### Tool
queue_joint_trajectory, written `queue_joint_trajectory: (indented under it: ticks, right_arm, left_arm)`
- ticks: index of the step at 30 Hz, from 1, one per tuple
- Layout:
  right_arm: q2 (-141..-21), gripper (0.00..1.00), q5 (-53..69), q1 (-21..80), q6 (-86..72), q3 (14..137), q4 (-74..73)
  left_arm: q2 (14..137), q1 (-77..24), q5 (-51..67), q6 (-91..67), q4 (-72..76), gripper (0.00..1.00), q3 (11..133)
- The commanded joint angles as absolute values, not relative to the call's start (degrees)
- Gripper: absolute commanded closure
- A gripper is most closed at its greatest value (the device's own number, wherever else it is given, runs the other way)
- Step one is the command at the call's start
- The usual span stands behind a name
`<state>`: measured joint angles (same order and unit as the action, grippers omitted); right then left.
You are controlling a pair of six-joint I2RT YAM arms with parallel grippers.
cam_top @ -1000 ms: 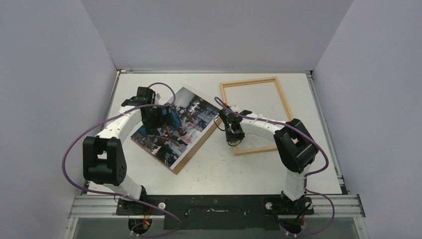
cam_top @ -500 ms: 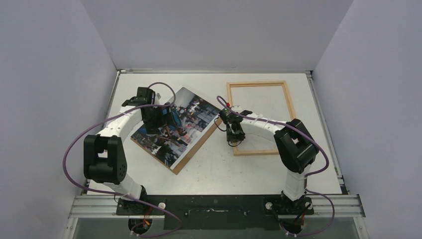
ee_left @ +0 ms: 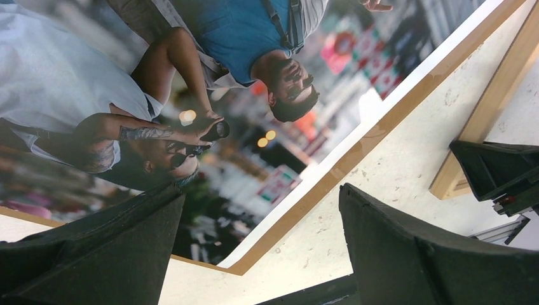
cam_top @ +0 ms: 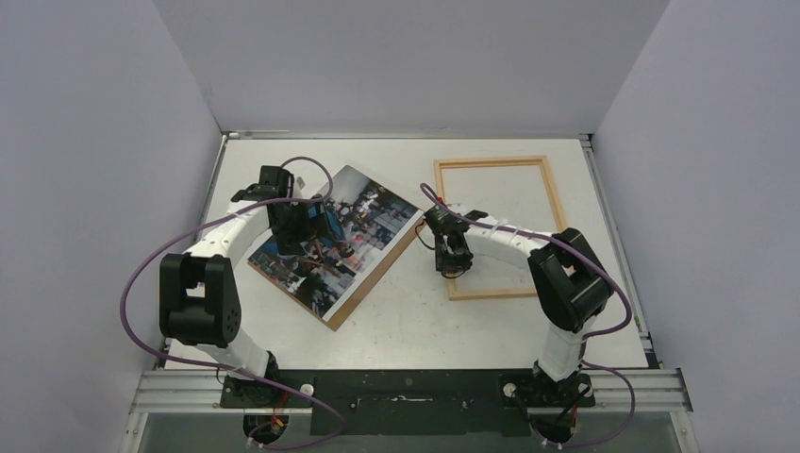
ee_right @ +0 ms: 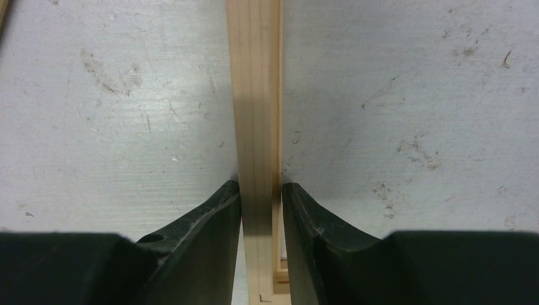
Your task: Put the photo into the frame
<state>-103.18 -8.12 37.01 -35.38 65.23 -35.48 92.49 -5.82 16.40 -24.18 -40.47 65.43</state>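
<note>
The photo [cam_top: 354,222], a glossy street scene with a man in a blue shirt [ee_left: 254,25], lies tilted on a brown backing board [cam_top: 374,283] at the centre left. My left gripper [cam_top: 330,229] hovers just over the photo, open and empty [ee_left: 260,190]. The frame [cam_top: 491,162], thin light wood, lies flat at the right. My right gripper [cam_top: 451,266] is shut on the frame's left bar [ee_right: 254,95] near the near corner, its fingertips [ee_right: 232,190] pressing both sides of the bar.
The white table [cam_top: 406,316] is walled in by grey panels on three sides. A metal rail [cam_top: 406,389] runs along the near edge by the arm bases. The frame's bar [ee_left: 489,108] and my right gripper also show at the right of the left wrist view.
My right gripper has dragged the frame to the right and turned it, so its sides now lie squarer to the table. The left arm and the photo have not moved.
</note>
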Motion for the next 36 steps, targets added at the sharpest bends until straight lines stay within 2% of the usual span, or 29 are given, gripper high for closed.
queue_joint_trajectory:
  ticks: [1, 5, 10, 19, 29, 36]
  right_arm:
    - [-101.3, 0.66, -7.4, 35.0, -35.7, 67.7, -37.6]
    - [-100.7, 0.56, -6.1, 34.3, -33.2, 69.7, -38.0]
    - [-98.1, 0.52, -3.7, 33.5, -30.6, 72.5, -38.2]
    - [-95.2, 0.51, 2.6, 33.6, -34.5, 71.9, -29.8]
    - [-93.1, 0.49, -4.5, 35.9, -43.9, 70.7, -22.8]
    - [-95.2, 0.46, -0.9, 35.8, -41.7, 76.8, -25.8]
  left_arm:
    - [92.0, -5.4, 17.5, -23.8, -38.8, 0.09, 65.9]
    - [90.9, -5.4, 17.9, -24.7, -38.1, 0.09, 65.1]
    - [89.2, -5.5, 17.9, -26.4, -36.7, 0.09, 64.1]
    - [80.0, -8.5, 14.8, -32.2, -32.4, 0.09, 58.5]
    - [67.1, -11.5, 12.6, -37.5, -31.2, 0.09, 49.2]
    - [65.2, -11.7, 9.7, -31.3, -35.8, 0.08, 51.9]
